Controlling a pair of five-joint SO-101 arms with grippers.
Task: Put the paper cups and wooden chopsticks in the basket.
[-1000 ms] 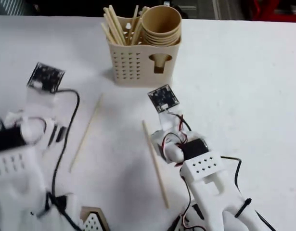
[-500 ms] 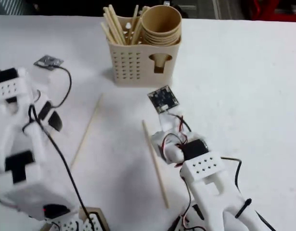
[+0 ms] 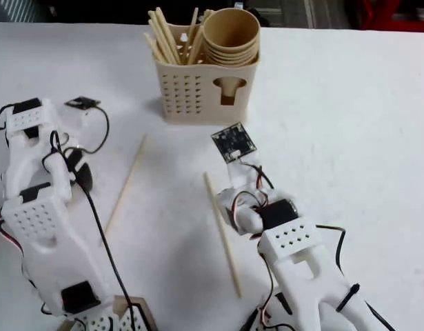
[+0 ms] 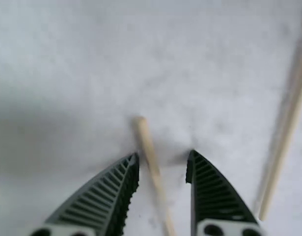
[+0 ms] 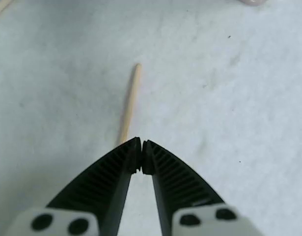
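From above, the cream perforated plastic basket (image 3: 198, 89) stands at the far middle of the white table (image 3: 349, 138). It holds a nested stack of tan paper cups (image 3: 231, 34) on one side and a bundle of upright pale wooden chopsticks (image 3: 167, 38) on the other. Three more thin pale sticks lie loose on the table in front of it, one of them hidden under the left arm. The left loose chopstick (image 3: 125, 186) slants beside the white left arm (image 3: 39, 221), and the middle loose chopstick (image 3: 222, 238) runs just beside the white right arm (image 3: 294, 255). The high view gives this layout, while the wrist views give the claws close up. The left gripper (image 4: 163, 158) is spread moderately wide, its black ribbed fingers (image 4: 116, 191) low over the table on either side of a loose chopstick whose blunt end pokes out just past the tips. Nothing is gripped: a clear gap shows on one side, and the other finger is just beside the stick. A second stick lies well off to the side, and it is the stick hidden from above that sits between the fingers. The right gripper (image 5: 141, 156) is closed, its tips pressed together with nothing between them. A loose chopstick lies flat on the table beyond the tips, its near end hidden behind them.
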